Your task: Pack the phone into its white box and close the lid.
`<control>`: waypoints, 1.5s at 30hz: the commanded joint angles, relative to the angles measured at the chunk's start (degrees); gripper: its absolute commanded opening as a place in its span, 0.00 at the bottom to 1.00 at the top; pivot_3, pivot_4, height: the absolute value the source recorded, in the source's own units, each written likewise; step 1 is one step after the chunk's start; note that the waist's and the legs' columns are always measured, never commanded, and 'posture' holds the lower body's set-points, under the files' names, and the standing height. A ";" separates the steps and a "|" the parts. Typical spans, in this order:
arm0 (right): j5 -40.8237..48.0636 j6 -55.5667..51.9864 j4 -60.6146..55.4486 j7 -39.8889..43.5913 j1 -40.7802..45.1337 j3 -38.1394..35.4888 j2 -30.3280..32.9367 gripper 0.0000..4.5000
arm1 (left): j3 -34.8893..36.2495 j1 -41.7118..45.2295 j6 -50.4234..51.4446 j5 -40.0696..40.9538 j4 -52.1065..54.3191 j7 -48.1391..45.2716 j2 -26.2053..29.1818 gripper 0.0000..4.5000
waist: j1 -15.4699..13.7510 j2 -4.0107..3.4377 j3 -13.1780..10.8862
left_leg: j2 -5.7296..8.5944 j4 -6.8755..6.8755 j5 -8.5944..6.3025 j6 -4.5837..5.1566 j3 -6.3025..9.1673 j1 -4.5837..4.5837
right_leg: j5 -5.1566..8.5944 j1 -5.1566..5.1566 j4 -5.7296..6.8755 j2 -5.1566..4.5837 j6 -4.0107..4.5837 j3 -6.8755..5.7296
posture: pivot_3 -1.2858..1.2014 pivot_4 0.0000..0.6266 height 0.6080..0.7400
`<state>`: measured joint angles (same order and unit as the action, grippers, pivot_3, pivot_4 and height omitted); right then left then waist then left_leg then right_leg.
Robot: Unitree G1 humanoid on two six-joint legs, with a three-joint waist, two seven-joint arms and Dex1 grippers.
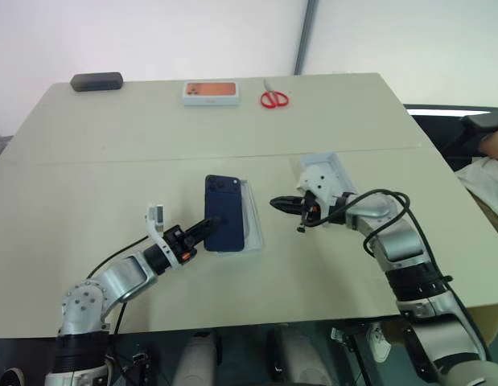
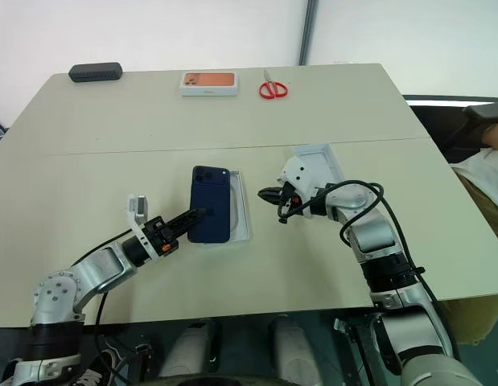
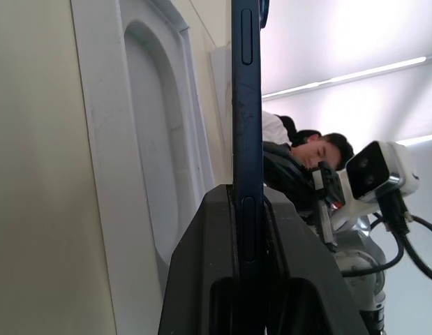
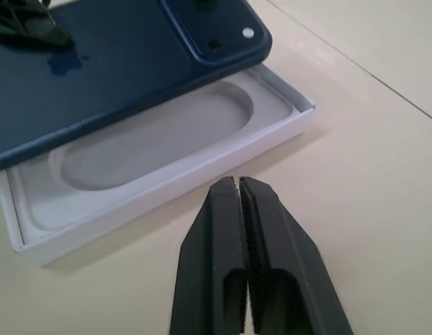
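The dark navy phone (image 1: pixel 224 211) hangs tilted over the white box (image 1: pixel 252 219), partly covering it. My left gripper (image 1: pixel 205 226) is shut on its left long edge. In the left wrist view the phone (image 3: pixel 246 105) stands edge-on between the fingers. The white box (image 4: pixel 202 169) lies open on the table, and its floor shows a rounded recess. My right gripper (image 4: pixel 238 183) hovers just to the right of the box, shut and empty, pointing at it. The lid (image 1: pixel 334 165) lies open side up behind my right wrist, which partly hides it.
Along the far edge of the table (image 1: pixel 112 161) lie a black oblong case (image 1: pixel 96 81), an orange-topped white box (image 1: pixel 209 91) and red scissors (image 1: pixel 273 98). A person sits off the table's right side (image 1: pixel 491 149).
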<state>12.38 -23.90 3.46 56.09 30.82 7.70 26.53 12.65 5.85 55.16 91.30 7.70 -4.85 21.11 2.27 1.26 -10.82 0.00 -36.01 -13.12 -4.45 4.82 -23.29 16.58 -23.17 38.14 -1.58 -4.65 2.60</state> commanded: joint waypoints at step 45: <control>-1.33 5.12 -1.95 -3.86 -0.84 2.91 -1.37 1.00 | 1.34 1.62 -1.72 -1.03 8.83 4.41 2.08 0.99 | -0.25 0.00 0.01 | 0.02 -0.06 0.00 0.00 0.01 0.03 | 0.00 0.08 0.00 0.03 -0.01 -0.01 | 0.52 0.24 1.00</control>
<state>11.21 -20.26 2.04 52.28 29.10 10.77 25.34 12.70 7.25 53.36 89.06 13.97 0.10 22.48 2.02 1.26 -10.81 0.02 -36.07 -13.12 -4.44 4.82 -23.26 16.58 -23.09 38.14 -1.55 -4.66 2.60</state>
